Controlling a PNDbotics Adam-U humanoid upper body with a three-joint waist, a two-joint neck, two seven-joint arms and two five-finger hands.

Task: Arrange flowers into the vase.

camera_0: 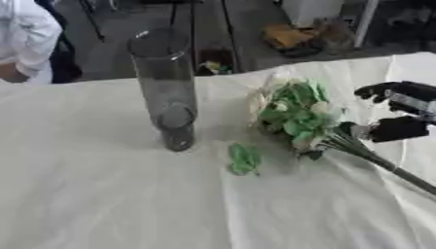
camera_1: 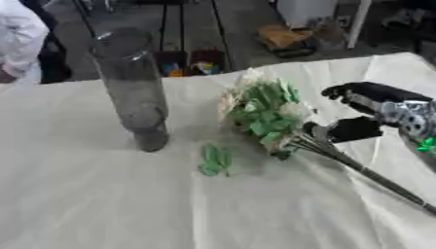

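The bunch of flowers (camera_1: 260, 116) lies on its side at the centre right of the frame, on the cloth-covered tabletop (camera_1: 128, 204). Its green and cream head points toward the upper left and its dark stems (camera_1: 366, 172) run down to the lower right edge, so the long axis is a diagonal. My right robot hand (camera_1: 362, 114) comes in from the right edge and sits just at the neck of the bunch, where the leaves give way to bare stems: the thumb is low beside the stems and the fingers arch above them, not yet closed round anything that I can see. The tall clear glass vase (camera_1: 132, 87) stands upright to the left of the bunch, at the upper left, well apart from my hand. A loose green sprig (camera_1: 214, 160) lies between vase and bunch. My left robot hand is not in view, so I judge the right one must carry the stems leftward and tip them upright.
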